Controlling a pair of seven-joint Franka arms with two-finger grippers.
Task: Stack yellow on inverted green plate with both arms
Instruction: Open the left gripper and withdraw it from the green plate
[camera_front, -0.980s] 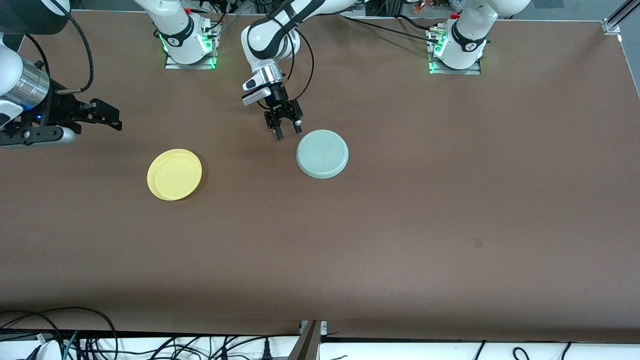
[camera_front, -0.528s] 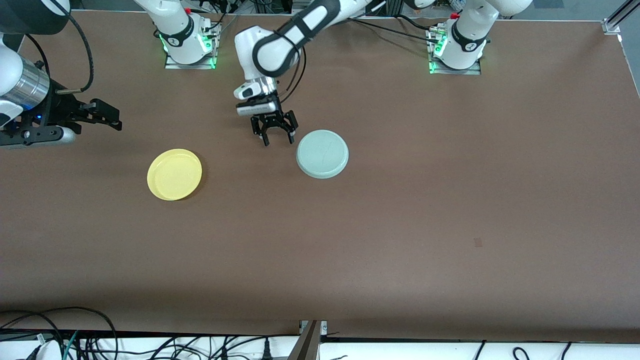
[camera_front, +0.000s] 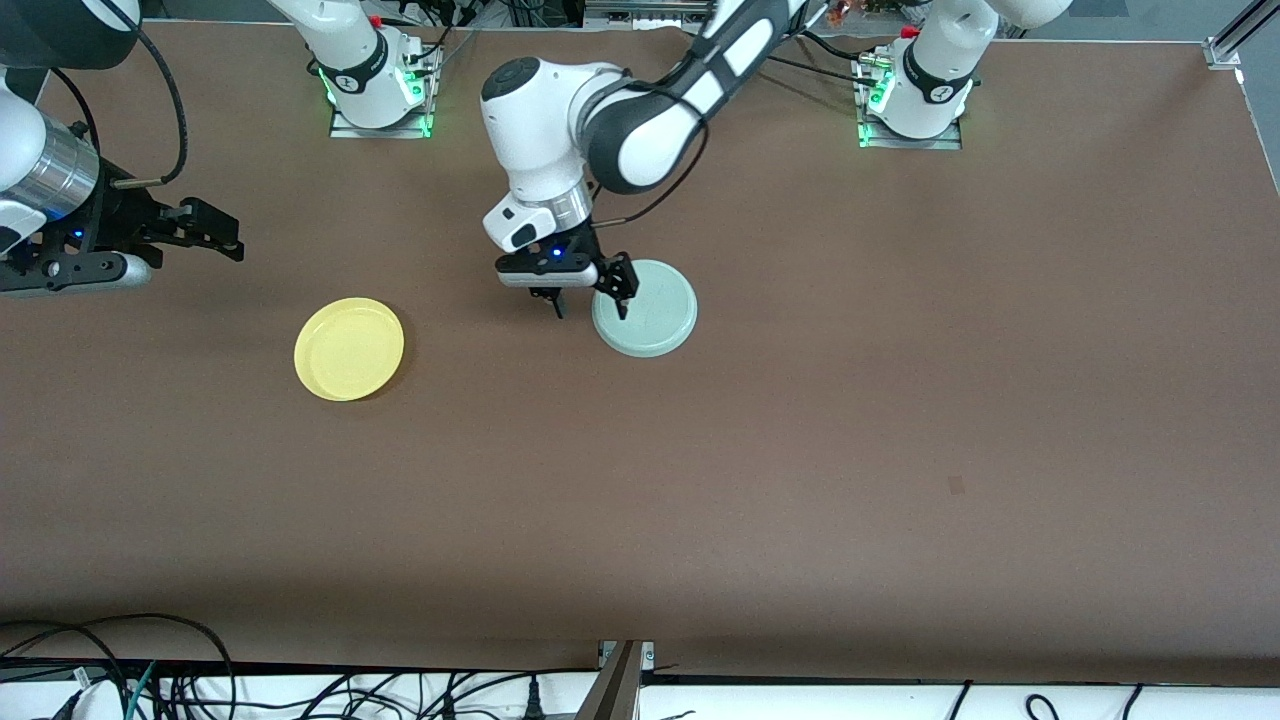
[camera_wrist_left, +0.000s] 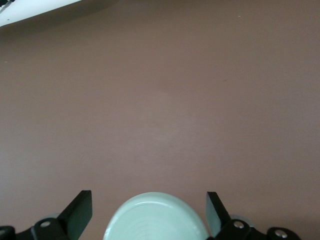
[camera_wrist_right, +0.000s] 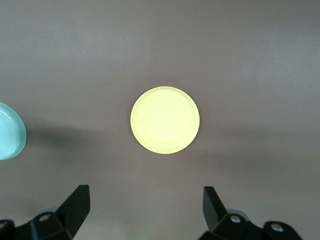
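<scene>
Left gripper (camera_front: 590, 300) hangs with fingers spread wide over the rim of the green plate (camera_front: 648, 308), at its edge toward the right arm's end, one finger over the plate, the other over bare table (camera_front: 800, 450). In the left wrist view that plate (camera_wrist_left: 156, 220) sits between the two fingers, ringed underside up. Right gripper (camera_front: 205, 235) waits, fingers apart, high at its own end, the yellow plate (camera_front: 349, 349) well apart from the green one.

table (camera_front: 800, 480): brown matte top | cables (camera_front: 150, 670): black, along nearest edge
</scene>
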